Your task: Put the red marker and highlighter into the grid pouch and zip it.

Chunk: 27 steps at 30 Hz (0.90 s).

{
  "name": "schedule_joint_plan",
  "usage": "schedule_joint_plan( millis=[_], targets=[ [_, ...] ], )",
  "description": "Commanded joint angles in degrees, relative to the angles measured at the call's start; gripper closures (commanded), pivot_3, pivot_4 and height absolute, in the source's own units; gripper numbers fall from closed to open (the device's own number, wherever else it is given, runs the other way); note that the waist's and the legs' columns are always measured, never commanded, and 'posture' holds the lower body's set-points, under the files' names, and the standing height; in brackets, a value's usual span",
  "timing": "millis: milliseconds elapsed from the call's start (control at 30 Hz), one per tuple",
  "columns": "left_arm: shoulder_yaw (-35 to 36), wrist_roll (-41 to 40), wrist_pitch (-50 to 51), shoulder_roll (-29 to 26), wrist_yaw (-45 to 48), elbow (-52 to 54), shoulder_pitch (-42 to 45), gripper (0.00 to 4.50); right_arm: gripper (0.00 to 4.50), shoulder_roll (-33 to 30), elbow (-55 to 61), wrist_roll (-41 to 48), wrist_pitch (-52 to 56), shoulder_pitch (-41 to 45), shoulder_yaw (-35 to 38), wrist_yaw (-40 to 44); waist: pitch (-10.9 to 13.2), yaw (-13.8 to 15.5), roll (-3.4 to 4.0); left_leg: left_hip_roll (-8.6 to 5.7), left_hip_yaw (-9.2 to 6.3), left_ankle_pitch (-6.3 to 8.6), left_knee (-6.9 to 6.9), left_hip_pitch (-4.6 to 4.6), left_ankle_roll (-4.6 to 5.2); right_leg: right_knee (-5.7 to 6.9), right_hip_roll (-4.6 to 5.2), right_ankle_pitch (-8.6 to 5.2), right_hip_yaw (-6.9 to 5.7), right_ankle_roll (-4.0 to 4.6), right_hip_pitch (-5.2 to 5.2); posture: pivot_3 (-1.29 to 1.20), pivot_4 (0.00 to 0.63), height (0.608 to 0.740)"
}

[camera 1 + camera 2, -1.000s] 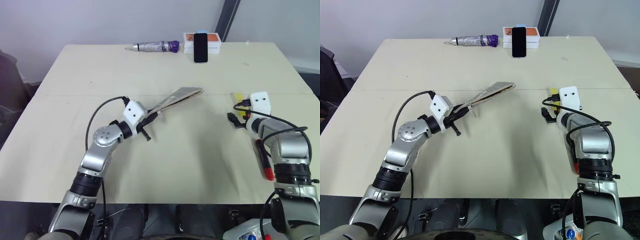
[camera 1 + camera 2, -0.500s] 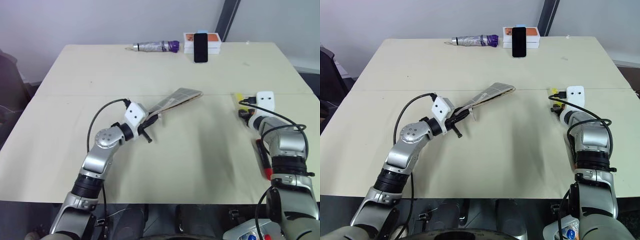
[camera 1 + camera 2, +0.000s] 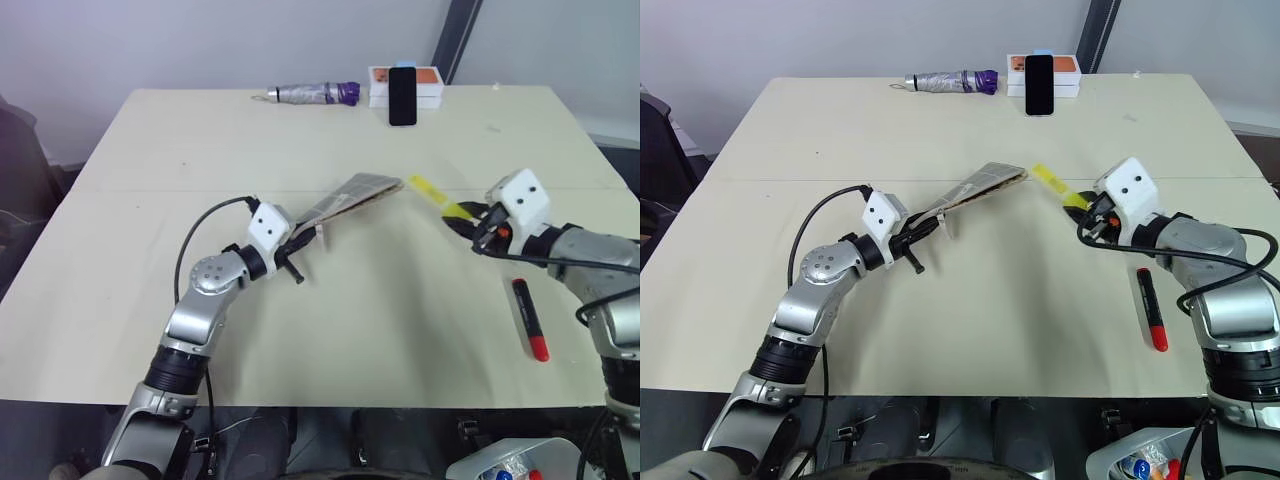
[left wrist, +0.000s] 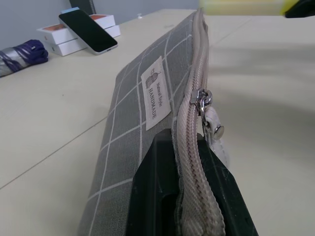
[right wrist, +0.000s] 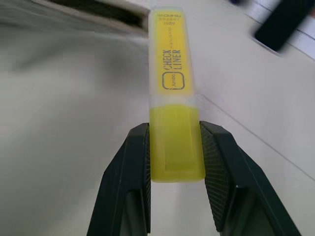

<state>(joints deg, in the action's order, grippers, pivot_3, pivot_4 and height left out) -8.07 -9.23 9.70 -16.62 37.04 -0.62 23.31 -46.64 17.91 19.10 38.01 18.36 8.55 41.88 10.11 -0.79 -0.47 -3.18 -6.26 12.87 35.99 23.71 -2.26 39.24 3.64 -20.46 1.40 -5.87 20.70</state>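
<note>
Near the middle of the left eye frame we see our left jaws (image 3: 296,247) pressed together on the near end of the grid pouch (image 3: 352,196), which they hold up off the pale counter (image 3: 150,150), its far end slanting toward the upper right. In the left wrist view the pouch (image 4: 142,118) stands on its long edge between the two black fingers (image 4: 152,196), with the zipper running along the upper edge, a small white label on the grey side and the pale pull cord (image 4: 216,142) hanging just beside the slider. At centre right of the left eye frame our right jaws (image 3: 466,214) pinch the highlighter (image 3: 432,194) by one end, so that the yellow stick juts toward the upper left, its free tip near the pouch's raised end but apart from it. The right wrist view shows the highlighter (image 5: 174,123) gripped flat between both fingers. The red marker (image 3: 530,318) lies on the counter at the lower right, its red end nearest the bottom edge. Along the top edge of the frame sit a folded umbrella (image 3: 312,93) and a dark phone (image 3: 402,96) leaning on a white and orange box (image 3: 378,88).
</note>
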Motion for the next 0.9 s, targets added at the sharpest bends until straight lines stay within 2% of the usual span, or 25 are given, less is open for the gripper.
schedule_joint_plan(
  millis=[33,900],
  targets=[
    [0.54,-0.36,-1.05,0.27,0.09,0.30,1.08,4.50,3.63,-0.89,2.76,0.93,0.42,0.86,0.78,0.37,0.00,0.09,0.00,0.00,-0.01,0.00,0.00,0.00,0.00,-0.01,0.01,0.00,0.00,0.00,-0.01,0.00,0.150,0.740],
    [1.09,-0.30,-1.32,0.25,-0.21,0.14,1.34,4.50,3.63,-0.63,2.54,0.55,0.17,0.54,-2.46,2.18,0.00,0.07,0.00,-0.01,-0.01,0.00,0.00,0.00,0.00,-0.02,0.03,0.00,-0.01,0.00,0.00,0.00,0.150,0.740]
  ],
)
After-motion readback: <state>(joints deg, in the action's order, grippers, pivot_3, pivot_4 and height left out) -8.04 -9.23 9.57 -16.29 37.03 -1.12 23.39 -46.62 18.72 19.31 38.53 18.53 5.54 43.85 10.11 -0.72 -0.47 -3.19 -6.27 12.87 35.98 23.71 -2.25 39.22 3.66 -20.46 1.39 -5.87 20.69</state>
